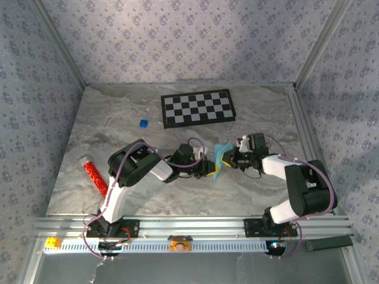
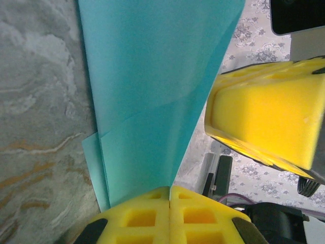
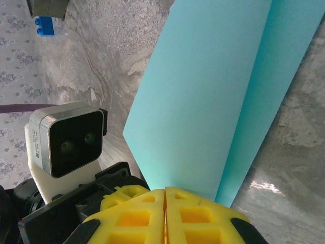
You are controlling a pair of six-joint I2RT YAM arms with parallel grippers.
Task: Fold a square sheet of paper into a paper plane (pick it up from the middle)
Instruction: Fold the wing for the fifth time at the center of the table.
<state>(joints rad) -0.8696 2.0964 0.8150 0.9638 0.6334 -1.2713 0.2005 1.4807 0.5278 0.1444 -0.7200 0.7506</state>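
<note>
Yellow fingers [image 2: 137,206] of my left gripper [image 2: 170,195] sit closest in the left wrist view. They are pressed flat together, with the narrow end of the light-blue sheet of paper [image 2: 152,76] pinched between them. From that grip the paper widens away from the lens. A crease runs across it, and a second layer peeks out along its left edge. Just right of the paper I see a broad yellow finger [image 2: 269,117] of the other arm.

On the right wrist feed, my right gripper [image 3: 165,195] is clenched as well. The same paper comes straight out of the seam between its pads, as a pale panel with a darker strip beside it. The left arm's wrist camera [image 3: 68,140] faces me from just left of the paper.

From the top view, both grippers meet nose to nose a little right of the table's [image 1: 266,106] middle, with the folded paper between them. I cannot tell whether its lower edge touches the marble.

At the far side lies the checkerboard [image 1: 198,108], with a small blue cube [image 1: 143,123] just to its left. A red tube [image 1: 95,176] lies near the left edge, beside the left arm.
</note>
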